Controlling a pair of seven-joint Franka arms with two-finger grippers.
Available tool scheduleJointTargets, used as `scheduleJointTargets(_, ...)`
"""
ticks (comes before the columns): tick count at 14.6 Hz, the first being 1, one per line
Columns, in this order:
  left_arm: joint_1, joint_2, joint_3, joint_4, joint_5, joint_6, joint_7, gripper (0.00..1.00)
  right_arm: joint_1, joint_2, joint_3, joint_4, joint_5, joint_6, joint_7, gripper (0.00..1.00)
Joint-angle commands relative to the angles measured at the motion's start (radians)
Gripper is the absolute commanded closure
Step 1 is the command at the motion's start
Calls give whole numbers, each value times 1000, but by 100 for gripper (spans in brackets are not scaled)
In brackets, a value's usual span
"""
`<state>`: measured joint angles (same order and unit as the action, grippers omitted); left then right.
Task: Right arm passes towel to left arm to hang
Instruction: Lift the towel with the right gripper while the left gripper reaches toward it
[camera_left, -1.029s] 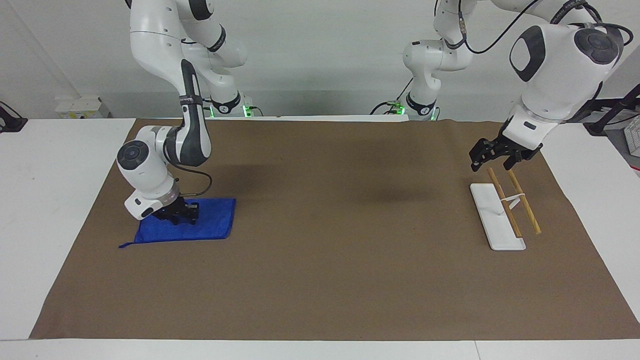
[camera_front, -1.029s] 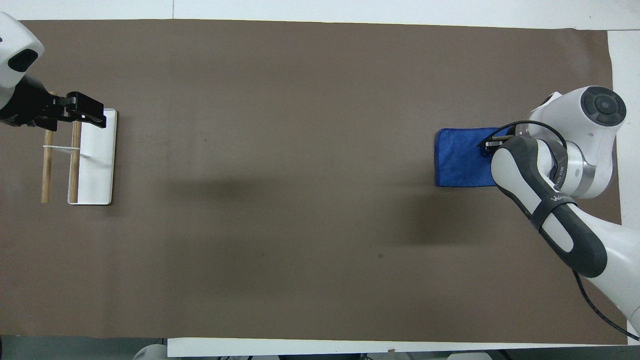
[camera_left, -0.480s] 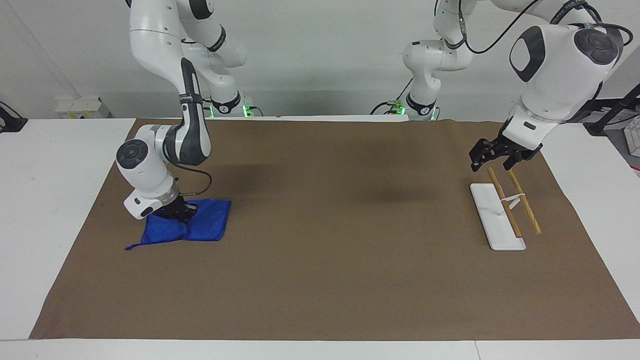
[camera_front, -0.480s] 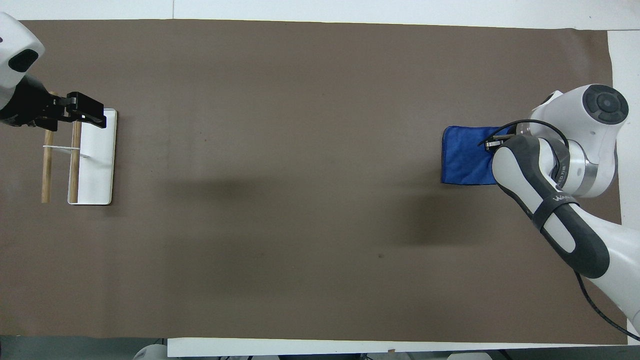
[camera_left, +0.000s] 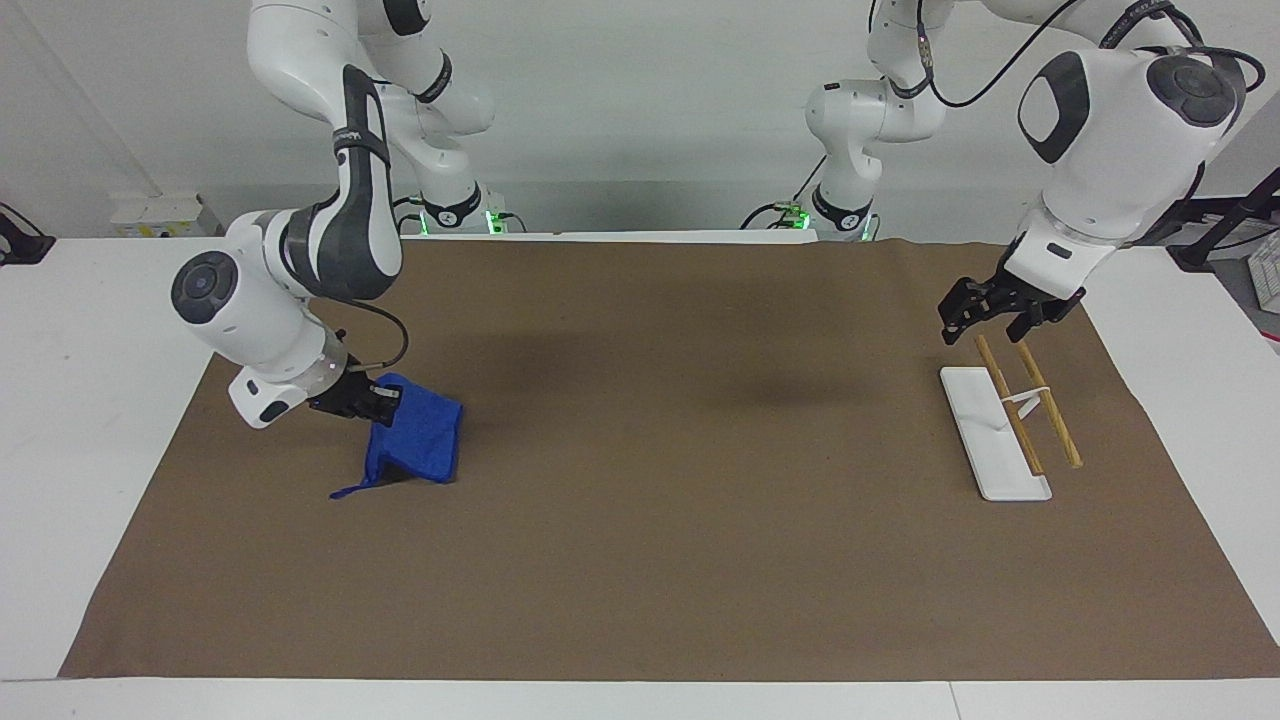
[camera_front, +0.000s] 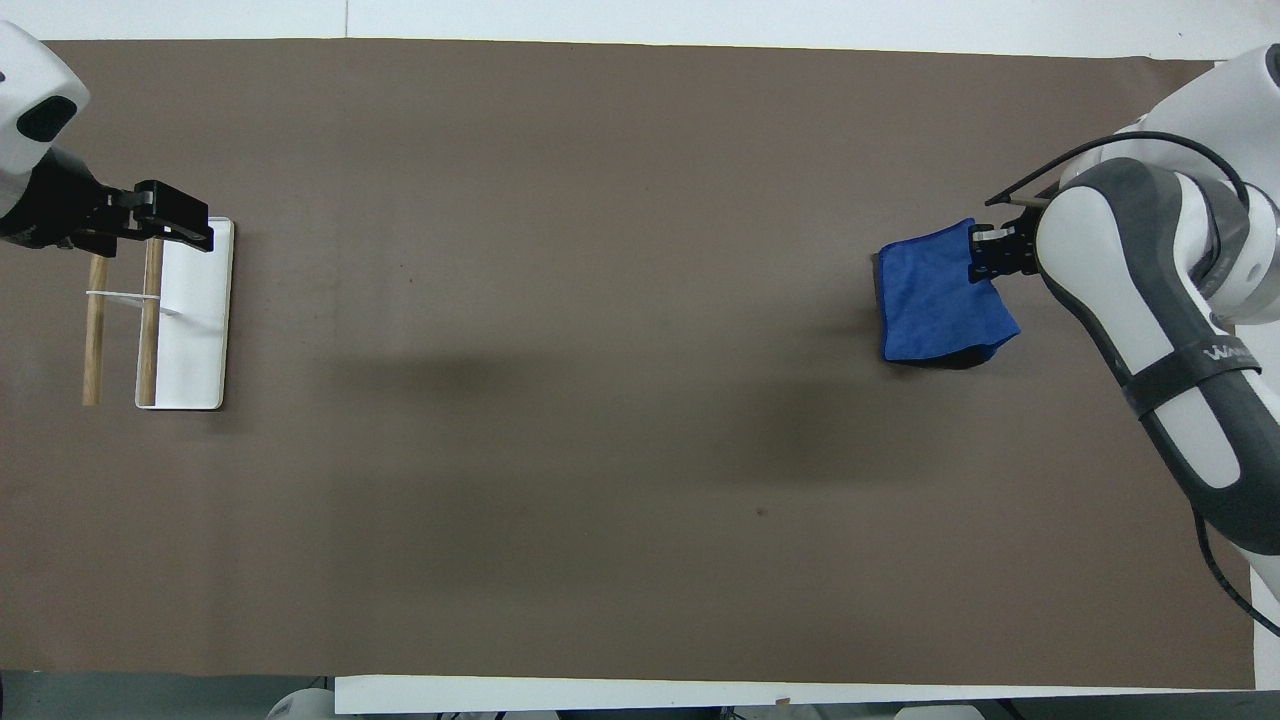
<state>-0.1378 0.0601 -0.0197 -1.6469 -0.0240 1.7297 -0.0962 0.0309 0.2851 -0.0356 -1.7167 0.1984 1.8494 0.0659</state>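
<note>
- Since a second ago: the right gripper (camera_left: 375, 402) has pinched the towel (camera_left: 420, 440) shut and lifted it. The cloth, which lay flat then, now hangs in folds from the fingers, and the right arm's (camera_left: 300, 250) elbow has swung up and out toward its own end of the table.
- The towel's lower edge and its thin loop (camera_left: 350, 490) look to touch or nearly touch the brown mat (camera_left: 640, 560); I cannot tell which. In the overhead view the towel (camera_front: 940, 305) hangs off the right gripper (camera_front: 985, 255), over the mat at the right arm's end.
- Right gripper: clenched on the towel's upper edge, tilted, up off the mat.
- The rack lies at the left arm's end of the mat: a white base plate (camera_left: 990, 430) with two wooden rails (camera_left: 1045, 415) joined by a white bracket.
- Left gripper (camera_left: 985, 315): fingers spread, grasping nothing. It hovers over the end of the rack farther from the robots. The left arm (camera_left: 1110, 130) has not shifted; it waits.
- Overhead view: left gripper (camera_front: 165, 215) over the rails' upper ends.
</note>
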Motion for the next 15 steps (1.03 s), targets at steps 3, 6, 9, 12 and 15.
scheduleJointTargets(3, 0, -11, -6, -10, 1, 54, 0, 4, 96, 8, 33, 126, 211, -82, 375, 100)
scheduleJointTargets(6, 0, -11, -26, -10, 1, 37, -69, 4, 156, 11, 33, 170, 422, -58, 643, 100)
scheduleJointTargets(9, 1, -11, -55, -14, -4, 25, -326, 5, 193, 12, 33, 157, 683, 60, 848, 100)
scheduleJointTargets(12, 6, -14, -115, -17, -10, 7, -659, 5, 225, 14, 33, 135, 934, 175, 988, 100)
scheduleJointTargets(15, 7, -13, -137, -19, -107, 30, -975, 5, 265, 5, 33, 97, 1151, 290, 1060, 100)
